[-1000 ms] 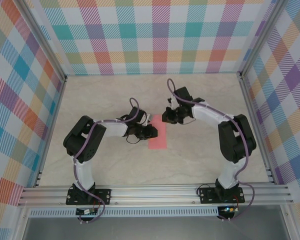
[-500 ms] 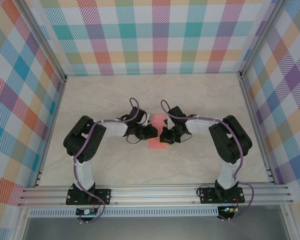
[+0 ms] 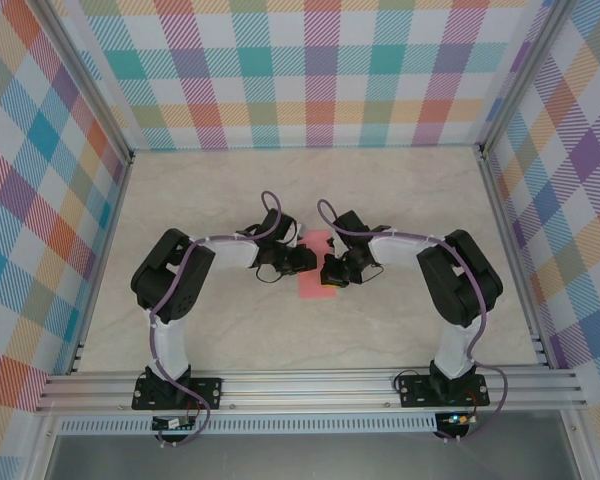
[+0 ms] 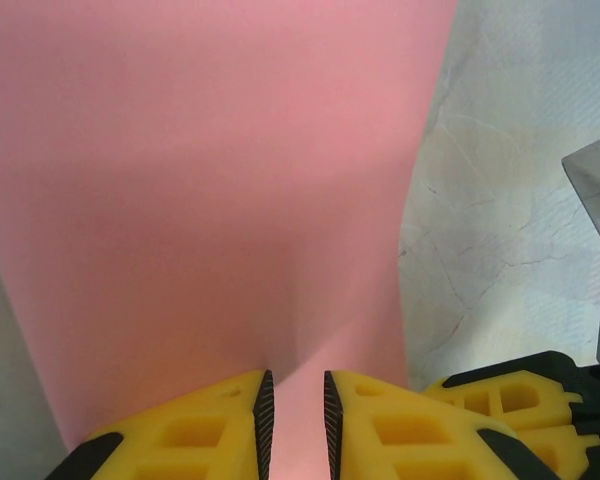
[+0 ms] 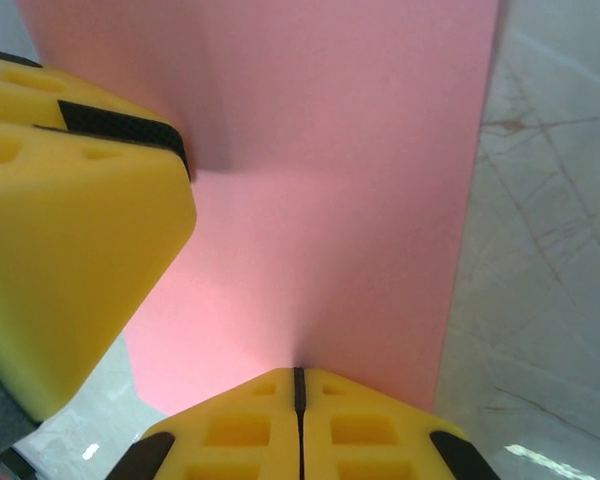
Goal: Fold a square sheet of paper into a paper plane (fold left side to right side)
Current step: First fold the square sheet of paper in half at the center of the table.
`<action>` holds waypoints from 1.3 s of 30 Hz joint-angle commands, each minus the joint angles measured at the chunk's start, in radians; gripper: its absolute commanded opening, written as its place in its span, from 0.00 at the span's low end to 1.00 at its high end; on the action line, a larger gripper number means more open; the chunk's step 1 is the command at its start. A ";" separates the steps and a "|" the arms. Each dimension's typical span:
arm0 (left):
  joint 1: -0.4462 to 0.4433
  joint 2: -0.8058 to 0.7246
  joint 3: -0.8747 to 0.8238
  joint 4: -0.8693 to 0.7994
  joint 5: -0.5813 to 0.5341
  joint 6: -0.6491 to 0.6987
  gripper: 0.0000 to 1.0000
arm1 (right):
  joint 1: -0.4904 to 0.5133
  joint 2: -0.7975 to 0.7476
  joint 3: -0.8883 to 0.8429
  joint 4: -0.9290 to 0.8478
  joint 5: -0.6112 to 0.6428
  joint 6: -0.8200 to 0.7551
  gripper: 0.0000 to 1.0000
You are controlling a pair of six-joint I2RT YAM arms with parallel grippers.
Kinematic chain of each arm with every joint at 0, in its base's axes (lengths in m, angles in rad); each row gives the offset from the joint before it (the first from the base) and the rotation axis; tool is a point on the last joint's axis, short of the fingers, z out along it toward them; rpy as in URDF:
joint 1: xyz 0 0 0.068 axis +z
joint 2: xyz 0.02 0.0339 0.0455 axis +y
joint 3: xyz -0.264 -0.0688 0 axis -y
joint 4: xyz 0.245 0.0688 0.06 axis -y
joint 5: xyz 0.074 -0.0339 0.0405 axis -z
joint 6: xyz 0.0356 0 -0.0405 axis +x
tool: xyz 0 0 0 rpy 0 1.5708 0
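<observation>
The pink sheet of paper (image 3: 315,288) lies beneath the barely parted left hand (image 4: 294,388) and the closed right hand (image 5: 299,376).

The black-and-white left arm (image 3: 168,288) and right arm (image 3: 460,285) bend inward from the table's (image 3: 230,200) near edge, wrists almost meeting mid-table. The yellow-fingered left gripper (image 3: 302,262) (image 4: 295,410) shows jaws a narrow slit apart. On the right gripper (image 3: 327,272) (image 5: 300,400) the jaws are pressed together.

Left gripper (image 3: 306,263) and right gripper (image 3: 328,272) sat close together over the paper (image 3: 318,289), blocking it; table (image 3: 400,190) around was open to the walls (image 3: 310,70).
</observation>
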 commanded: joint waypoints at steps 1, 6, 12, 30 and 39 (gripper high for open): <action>0.029 0.026 0.028 -0.019 -0.055 -0.001 0.23 | -0.005 0.055 -0.013 -0.127 0.137 -0.041 0.06; 0.054 0.038 0.059 -0.035 -0.084 0.000 0.23 | -0.005 0.060 -0.012 -0.141 0.147 -0.051 0.05; 0.088 0.065 0.132 -0.064 -0.099 0.006 0.23 | -0.004 0.064 -0.015 -0.141 0.150 -0.056 0.05; 0.195 0.202 0.264 -0.094 -0.105 0.025 0.23 | -0.005 0.062 -0.010 -0.141 0.133 -0.066 0.05; 0.238 0.163 0.323 -0.121 -0.043 0.060 0.24 | -0.005 0.061 -0.003 -0.142 0.128 -0.065 0.05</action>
